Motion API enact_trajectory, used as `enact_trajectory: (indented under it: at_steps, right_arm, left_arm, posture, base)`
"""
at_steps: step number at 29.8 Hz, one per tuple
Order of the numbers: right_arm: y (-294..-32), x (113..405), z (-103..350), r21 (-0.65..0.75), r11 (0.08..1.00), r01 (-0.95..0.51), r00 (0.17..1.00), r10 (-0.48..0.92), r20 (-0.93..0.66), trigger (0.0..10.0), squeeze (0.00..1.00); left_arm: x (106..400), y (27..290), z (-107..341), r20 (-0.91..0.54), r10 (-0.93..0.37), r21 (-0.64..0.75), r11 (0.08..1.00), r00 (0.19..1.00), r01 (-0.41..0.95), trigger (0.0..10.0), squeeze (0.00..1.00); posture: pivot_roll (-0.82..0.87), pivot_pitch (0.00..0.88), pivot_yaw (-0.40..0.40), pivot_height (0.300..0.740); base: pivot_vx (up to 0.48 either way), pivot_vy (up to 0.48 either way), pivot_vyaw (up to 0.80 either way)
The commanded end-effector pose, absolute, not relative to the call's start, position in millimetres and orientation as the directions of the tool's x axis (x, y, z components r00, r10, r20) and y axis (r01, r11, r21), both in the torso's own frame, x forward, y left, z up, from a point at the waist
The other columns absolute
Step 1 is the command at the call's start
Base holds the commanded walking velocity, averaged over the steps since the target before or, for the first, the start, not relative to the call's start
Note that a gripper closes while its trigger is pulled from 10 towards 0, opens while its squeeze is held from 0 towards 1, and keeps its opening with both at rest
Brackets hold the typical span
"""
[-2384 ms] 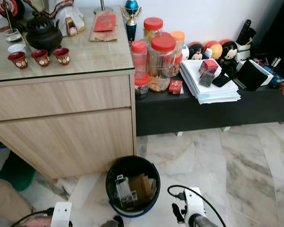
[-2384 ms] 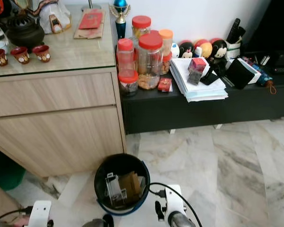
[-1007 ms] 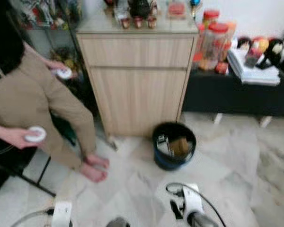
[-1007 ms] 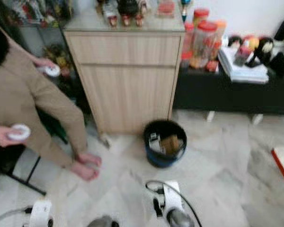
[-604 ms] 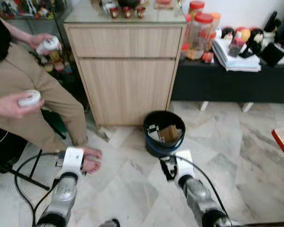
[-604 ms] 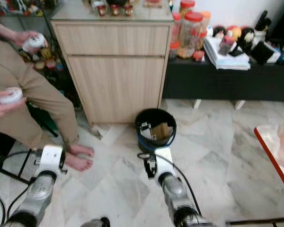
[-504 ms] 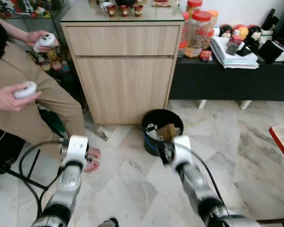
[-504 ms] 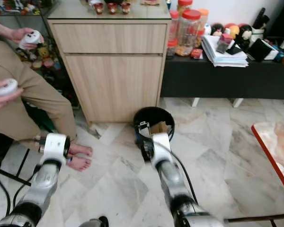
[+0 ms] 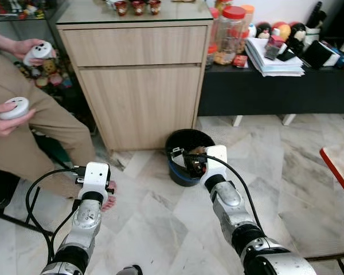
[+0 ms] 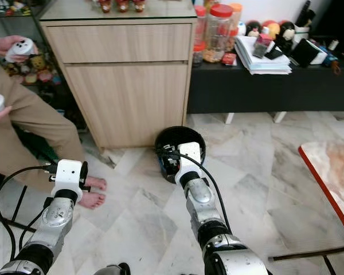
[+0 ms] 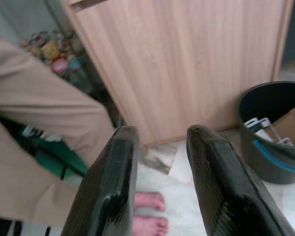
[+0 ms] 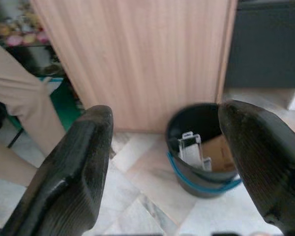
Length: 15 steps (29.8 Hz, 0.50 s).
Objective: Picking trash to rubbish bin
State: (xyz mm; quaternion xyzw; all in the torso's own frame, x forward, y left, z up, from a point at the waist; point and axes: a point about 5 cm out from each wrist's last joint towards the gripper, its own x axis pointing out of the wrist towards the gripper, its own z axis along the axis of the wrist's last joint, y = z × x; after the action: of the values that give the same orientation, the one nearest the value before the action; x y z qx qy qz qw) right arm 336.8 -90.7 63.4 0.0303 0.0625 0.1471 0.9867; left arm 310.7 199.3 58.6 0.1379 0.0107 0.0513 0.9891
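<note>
The black rubbish bin (image 9: 183, 143) with a blue band stands on the marble floor in front of the wooden cabinet. Inside it lie a brown cardboard piece (image 12: 221, 150) and clear plastic packaging (image 12: 191, 147). My right gripper (image 12: 164, 115) is open wide with nothing between its fingers, and its white wrist (image 9: 216, 157) hovers high above and short of the bin. My left gripper (image 11: 160, 135) is open and empty, held high over the floor to the left of the bin (image 11: 273, 147), near a person's feet.
The wooden cabinet (image 9: 137, 86) rises just behind the bin. A black low bench (image 9: 275, 91) with jars and papers runs to the right. A seated person (image 9: 23, 126) holds white controllers at the left, bare feet (image 9: 108, 197) by my left arm. A red-edged table stands right.
The view has pulled back and risen from the bin. Both arms have come up into sight, and the right wrist has moved forward but is still high above and short of the bin.
</note>
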Motion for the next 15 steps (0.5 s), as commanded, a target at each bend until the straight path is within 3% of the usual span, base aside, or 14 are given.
enact_trajectory:
  at_steps: [1, 15]
  right_arm:
    - [-87.6, 333.1, 57.8, 0.089, 0.955, -0.284, 0.946, 0.295, -0.137, 10.0, 0.00]
    - [-80.6, 334.8, 61.4, 0.081, 0.950, -0.302, 0.942, 0.310, -0.130, 10.0, 0.00]
  left_arm:
    - [308.4, 205.1, 57.1, -0.016, 0.122, 0.281, 0.953, 0.992, -0.113, 10.0, 0.00]
    - [309.4, 211.8, 60.5, -0.013, 0.156, 0.270, 0.952, 0.988, -0.147, 10.0, 0.00]
  posture:
    - [0.12, 0.087, -0.014, 0.740]
    - [0.12, 0.121, -0.011, 0.740]
  base:
    - [0.000, 0.000, -0.75]
    - [0.000, 0.000, -0.75]
